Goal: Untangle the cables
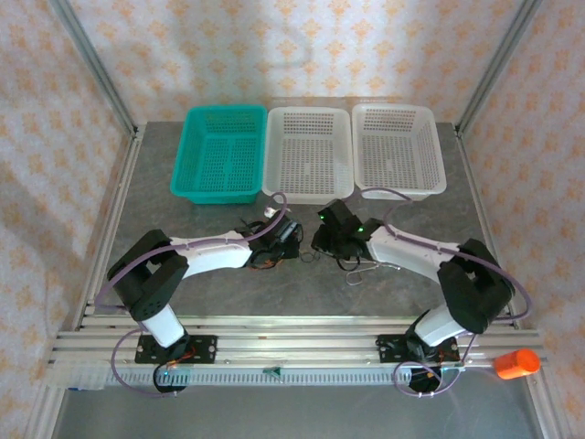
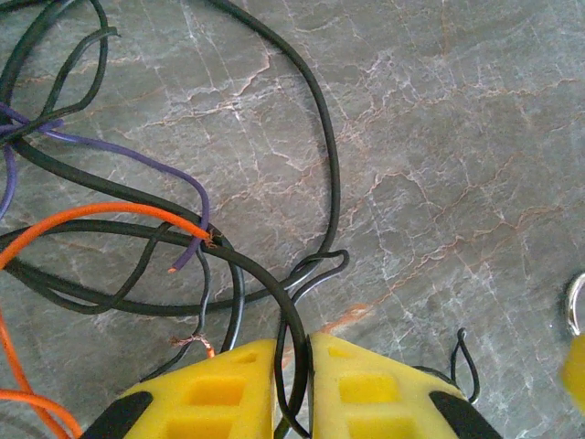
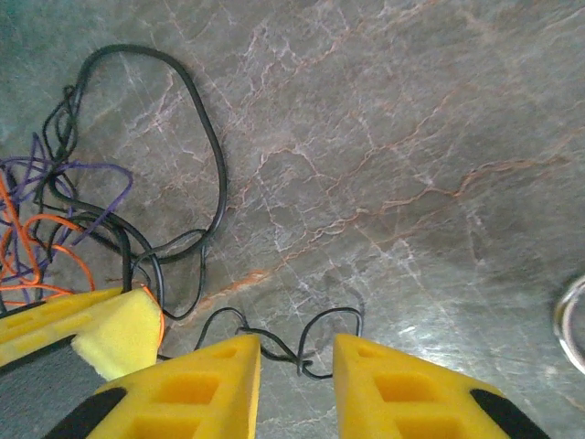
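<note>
The left gripper (image 2: 294, 340) is clamped on a black cable (image 2: 299, 384), which is pinched in the narrow gap between its yellow fingers. The rest of the black, orange and purple cables (image 2: 196, 236) are spread in a tangle on the grey table (image 2: 439, 165) just ahead. The right gripper (image 3: 297, 346) is held with its fingers apart, a thin black wire (image 3: 274, 346) lying on the table between them.

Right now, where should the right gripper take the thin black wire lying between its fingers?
At the twisted crossing in the middle of the thin wire, from straight above. It lies flat on the table with a loop either side of the twist, and the right gripper straddles it, fingers open.
</note>
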`<state>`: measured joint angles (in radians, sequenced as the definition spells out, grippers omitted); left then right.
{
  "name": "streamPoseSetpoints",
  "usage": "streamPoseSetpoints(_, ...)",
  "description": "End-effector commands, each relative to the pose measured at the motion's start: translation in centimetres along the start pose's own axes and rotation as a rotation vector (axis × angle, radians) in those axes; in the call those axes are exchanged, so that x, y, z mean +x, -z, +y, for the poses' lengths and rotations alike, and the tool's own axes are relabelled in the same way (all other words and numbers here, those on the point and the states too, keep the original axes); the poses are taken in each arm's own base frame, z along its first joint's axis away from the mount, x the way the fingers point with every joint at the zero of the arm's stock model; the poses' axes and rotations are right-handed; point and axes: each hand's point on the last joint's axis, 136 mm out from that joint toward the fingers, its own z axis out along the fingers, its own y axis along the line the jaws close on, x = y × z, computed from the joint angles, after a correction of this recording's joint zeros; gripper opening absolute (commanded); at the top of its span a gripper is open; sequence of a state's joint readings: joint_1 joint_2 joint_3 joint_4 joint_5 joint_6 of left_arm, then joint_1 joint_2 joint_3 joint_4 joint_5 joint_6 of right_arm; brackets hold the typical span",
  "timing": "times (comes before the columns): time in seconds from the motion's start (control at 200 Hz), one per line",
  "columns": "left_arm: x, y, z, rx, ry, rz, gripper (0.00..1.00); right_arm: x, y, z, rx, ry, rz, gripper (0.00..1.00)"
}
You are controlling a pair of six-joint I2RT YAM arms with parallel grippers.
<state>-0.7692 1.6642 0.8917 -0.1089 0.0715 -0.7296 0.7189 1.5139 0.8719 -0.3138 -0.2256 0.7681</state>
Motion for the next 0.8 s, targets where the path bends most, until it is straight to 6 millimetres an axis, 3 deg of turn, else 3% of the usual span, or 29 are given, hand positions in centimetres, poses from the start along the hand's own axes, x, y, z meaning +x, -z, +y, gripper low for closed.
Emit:
streamPoseSetpoints(0.0, -0.7, 0.6, 0.1, 0.019, 0.027, -0.028, 0.17, -0.3, -0.2, -0.6, 0.08, -0.023, -0.02, 0.27)
streamPoseSetpoints(0.355, -0.7, 0.5, 0.3, 0.01, 0.028, -0.034, 0.17, 0.8, -2.0, -0.3, 0.109, 0.014, 0.057, 0.24)
streamPoseSetpoints(0.796, -0.7, 0.6, 0.3, 0.013, 0.03, -0.037, 0.17, 1.3, -2.8, -0.3, 0.114, 0.023, 0.086, 0.25)
